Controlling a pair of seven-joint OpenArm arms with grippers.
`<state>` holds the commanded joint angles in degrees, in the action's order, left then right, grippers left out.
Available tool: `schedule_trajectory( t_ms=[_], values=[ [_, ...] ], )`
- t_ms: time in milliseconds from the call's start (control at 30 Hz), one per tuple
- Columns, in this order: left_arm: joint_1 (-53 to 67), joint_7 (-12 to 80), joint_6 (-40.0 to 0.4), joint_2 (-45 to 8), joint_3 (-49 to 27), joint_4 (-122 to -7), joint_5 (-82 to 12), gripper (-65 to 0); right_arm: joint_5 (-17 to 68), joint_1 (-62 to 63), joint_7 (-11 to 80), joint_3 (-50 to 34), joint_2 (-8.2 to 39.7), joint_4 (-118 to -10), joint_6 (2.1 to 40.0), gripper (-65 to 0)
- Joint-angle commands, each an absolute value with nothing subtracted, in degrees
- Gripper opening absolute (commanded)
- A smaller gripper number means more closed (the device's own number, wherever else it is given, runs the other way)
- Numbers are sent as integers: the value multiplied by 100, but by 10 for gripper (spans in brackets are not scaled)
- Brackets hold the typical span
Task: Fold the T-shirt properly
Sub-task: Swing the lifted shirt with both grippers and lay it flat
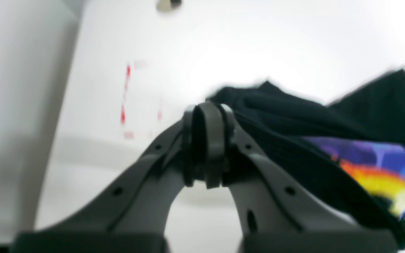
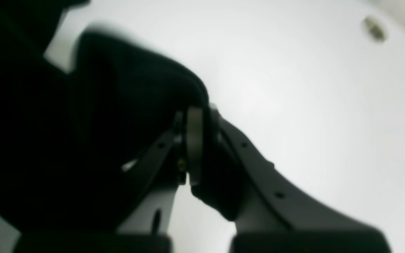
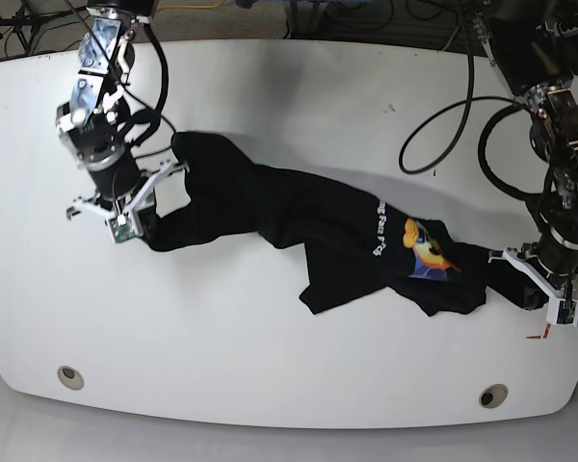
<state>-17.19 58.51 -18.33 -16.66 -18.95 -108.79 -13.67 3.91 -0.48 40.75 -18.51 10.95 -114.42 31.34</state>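
Both end effectors, left (image 1: pixel 206 147) & right (image 2: pixel 192 147), pinch T-shirt (image 3: pixel 299 217) ends, stretching it across desk (image 3: pixel 270 366) to flatten, prob.

A broad white table (image 3: pixel 270 366) with rounded corners fills the room's middle, evenly lit and faintly glossy. Two round metal grommets (image 3: pixel 69 376) sit near its front edge, one towards each corner. Beyond its far edge, black cables (image 3: pixel 39 17) trail across a grey floor.
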Motion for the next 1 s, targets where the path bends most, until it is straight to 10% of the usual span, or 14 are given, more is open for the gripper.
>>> schedule_trajectory(
  t_ms=[1000],
  values=[
    [-4532,5877,-1807,-2352,-1912,-10000,-1349,-622,391,4163,5024,-1349,2440,-9719,3108,-642]
  ],
)
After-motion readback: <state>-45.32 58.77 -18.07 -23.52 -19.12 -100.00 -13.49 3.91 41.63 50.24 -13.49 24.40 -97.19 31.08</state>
